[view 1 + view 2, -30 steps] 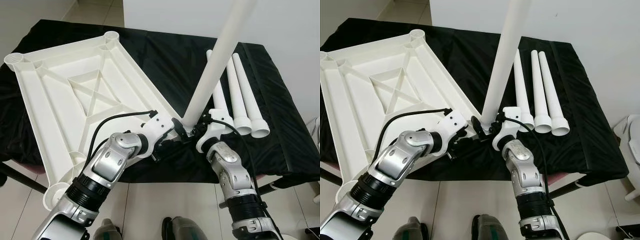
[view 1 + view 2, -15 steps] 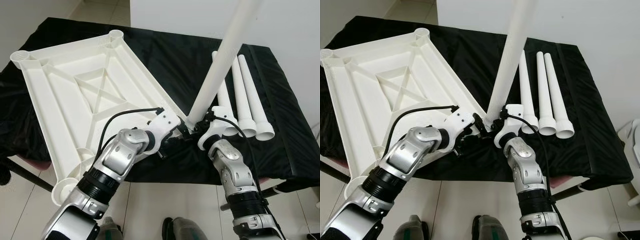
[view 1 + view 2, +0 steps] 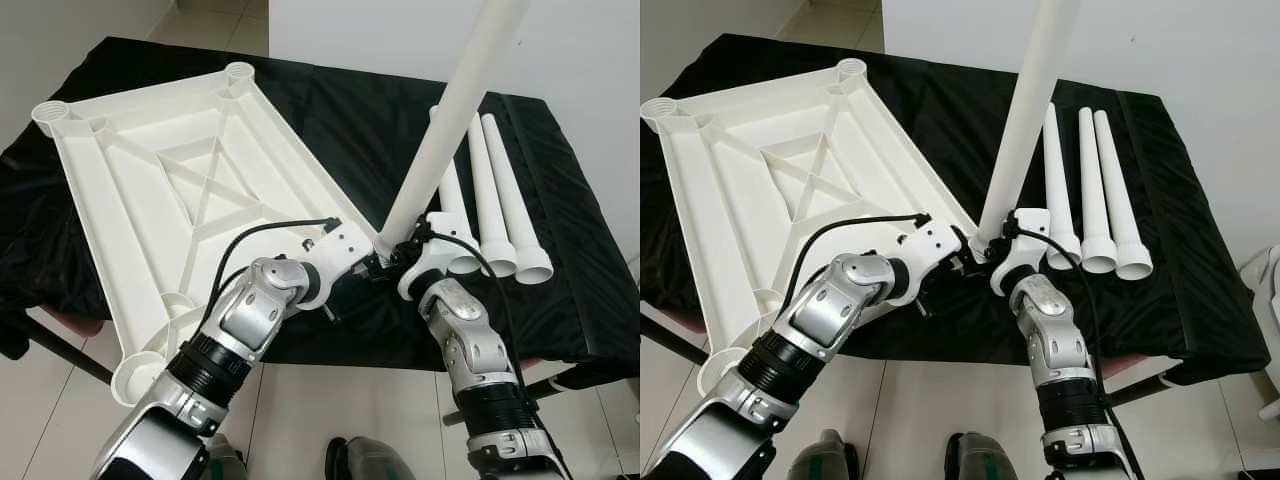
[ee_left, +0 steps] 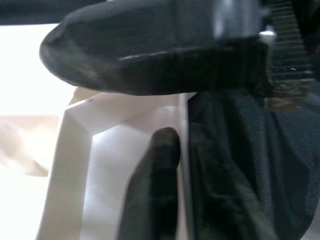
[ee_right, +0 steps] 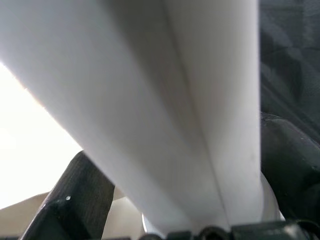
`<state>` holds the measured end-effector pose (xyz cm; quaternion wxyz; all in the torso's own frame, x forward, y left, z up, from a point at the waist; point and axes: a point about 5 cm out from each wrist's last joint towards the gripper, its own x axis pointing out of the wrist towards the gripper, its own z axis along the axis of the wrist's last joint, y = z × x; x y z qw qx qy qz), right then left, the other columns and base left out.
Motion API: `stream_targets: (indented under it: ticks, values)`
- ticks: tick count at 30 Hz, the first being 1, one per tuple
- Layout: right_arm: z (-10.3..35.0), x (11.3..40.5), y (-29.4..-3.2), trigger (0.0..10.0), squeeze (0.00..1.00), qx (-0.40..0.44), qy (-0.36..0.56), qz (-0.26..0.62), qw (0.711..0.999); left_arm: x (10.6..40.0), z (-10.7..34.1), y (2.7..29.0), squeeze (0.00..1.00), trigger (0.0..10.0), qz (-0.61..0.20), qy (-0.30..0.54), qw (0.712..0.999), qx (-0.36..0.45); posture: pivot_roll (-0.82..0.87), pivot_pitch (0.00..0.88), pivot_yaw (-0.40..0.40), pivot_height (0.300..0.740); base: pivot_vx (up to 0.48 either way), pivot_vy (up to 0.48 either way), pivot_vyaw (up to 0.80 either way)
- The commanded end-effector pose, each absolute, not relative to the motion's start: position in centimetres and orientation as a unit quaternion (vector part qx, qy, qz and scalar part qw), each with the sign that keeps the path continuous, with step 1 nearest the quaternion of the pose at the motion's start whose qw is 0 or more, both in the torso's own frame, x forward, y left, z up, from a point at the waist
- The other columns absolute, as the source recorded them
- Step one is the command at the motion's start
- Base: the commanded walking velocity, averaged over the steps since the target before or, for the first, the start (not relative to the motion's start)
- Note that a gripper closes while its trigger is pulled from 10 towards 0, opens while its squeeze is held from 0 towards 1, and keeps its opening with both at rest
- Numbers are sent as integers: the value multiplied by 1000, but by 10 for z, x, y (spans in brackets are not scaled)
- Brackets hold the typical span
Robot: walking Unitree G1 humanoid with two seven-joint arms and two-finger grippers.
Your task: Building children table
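The white tabletop [image 3: 150,190] lies upside down on the black-covered table [image 3: 330,110]. A long white table leg [image 3: 450,110] stands tilted at the tabletop's near right corner, its foot at the corner socket. My right gripper [image 3: 405,250] is shut on the leg's lower end; in the right wrist view the leg [image 5: 175,100] runs between the black fingers [image 5: 75,200]. My left gripper [image 3: 372,262] is at the same corner, shut on the tabletop's rim; in the left wrist view a finger [image 4: 155,165] rests on the white plastic.
Three more white legs [image 3: 495,200] lie side by side on the cloth to the right. The cloth's front edge hangs just under my arms. A dark bar [image 3: 60,355] runs under the table at the left. A white wall stands behind.
The camera has shifted a little, so the whole scene sits further right. Both grippers stay at the corner and the leg keeps about the same tilt.
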<state>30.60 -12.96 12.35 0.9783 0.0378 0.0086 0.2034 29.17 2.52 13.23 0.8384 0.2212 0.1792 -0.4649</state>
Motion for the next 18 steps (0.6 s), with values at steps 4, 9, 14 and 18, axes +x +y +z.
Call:
stream_targets:
  ticks: [4,9,14,18]
  values:
    - [121,304,-131,10000,0,41,14,203,978,289,108,38,180,10000,-419,223,845,246,-61,59,-59,740,0,0,0]
    - [120,304,-132,10000,0,40,15,202,978,285,108,39,380,10000,-435,224,835,251,-58,62,-59,740,0,0,0]
    - [121,304,-131,10000,0,41,14,204,978,287,111,37,1000,10000,-440,217,834,254,-60,59,-57,740,0,0,0]
    - [121,304,-131,10000,0,41,13,205,978,291,114,33,0,10000,-432,208,836,266,-62,58,-56,740,0,0,0]
